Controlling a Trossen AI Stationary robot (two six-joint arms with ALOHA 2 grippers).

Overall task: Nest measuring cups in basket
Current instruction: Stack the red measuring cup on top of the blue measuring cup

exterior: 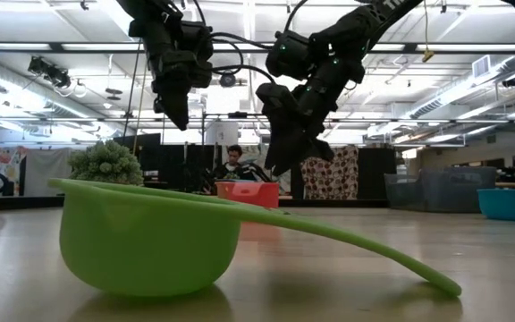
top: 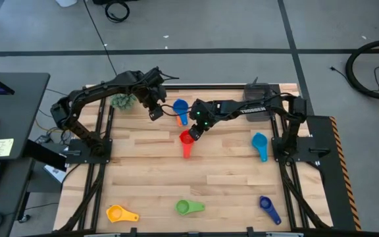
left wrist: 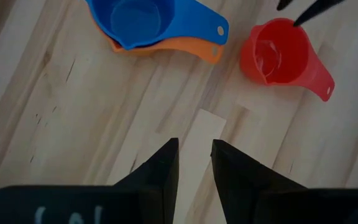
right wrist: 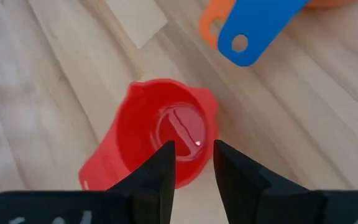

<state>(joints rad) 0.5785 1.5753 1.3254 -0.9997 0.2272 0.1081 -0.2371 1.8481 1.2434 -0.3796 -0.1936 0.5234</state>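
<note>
The red cup (top: 187, 139) stands upright on its base at the table's middle, also in the right wrist view (right wrist: 166, 124). My right gripper (top: 195, 130) hovers just above it (exterior: 280, 165), fingers open by a narrow gap (right wrist: 194, 146). The blue cup (top: 180, 107) sits nested in the orange cup (left wrist: 185, 46) farther back. My left gripper (top: 155, 113) hangs beside that pair over bare wood, also open by a narrow gap (left wrist: 194, 146). The dark grey basket (top: 256, 94) sits at the far edge, partly under my right arm.
The light blue cup (top: 260, 145) lies to the right. The yellow (top: 120, 212), green (top: 189, 207) and dark blue (top: 268, 209) cups sit along the near edge. A fuzzy green plant ball (top: 122, 101) lies far left. A person shows in the room behind (exterior: 233, 161).
</note>
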